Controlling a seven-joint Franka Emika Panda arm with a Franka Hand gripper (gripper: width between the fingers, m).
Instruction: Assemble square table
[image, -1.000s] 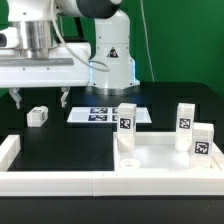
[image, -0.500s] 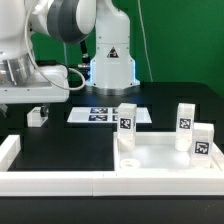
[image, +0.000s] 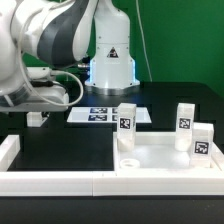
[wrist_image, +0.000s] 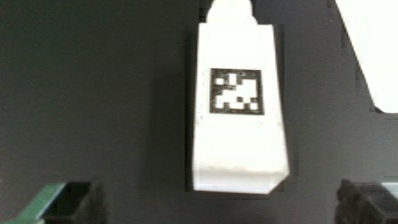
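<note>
A white tagged leg (image: 37, 117) lies on the black table at the exterior view's left. In the wrist view this leg (wrist_image: 237, 100) fills the middle, tag up, with one end just ahead of my gripper (wrist_image: 214, 212). The gripper is open and empty, and its dark fingertips (wrist_image: 63, 203) stand wide on either side of that end without touching it. The square table slab (image: 165, 158) lies rim up at the exterior view's right. Three legs stand on or by it: one (image: 127, 120) at its far-left corner, two (image: 186, 117) (image: 203, 140) at its right.
The marker board (image: 105, 114) lies flat behind the slab, in front of the arm's base. A long low white border rail (image: 60, 182) runs along the front and turns up at the left. A white edge (wrist_image: 374, 50) shows at the wrist view's side.
The arm has swung and turned at the exterior view's left, its bulk now covering the hand, which sits over the lying leg. The leg, slab and standing legs have not moved.
</note>
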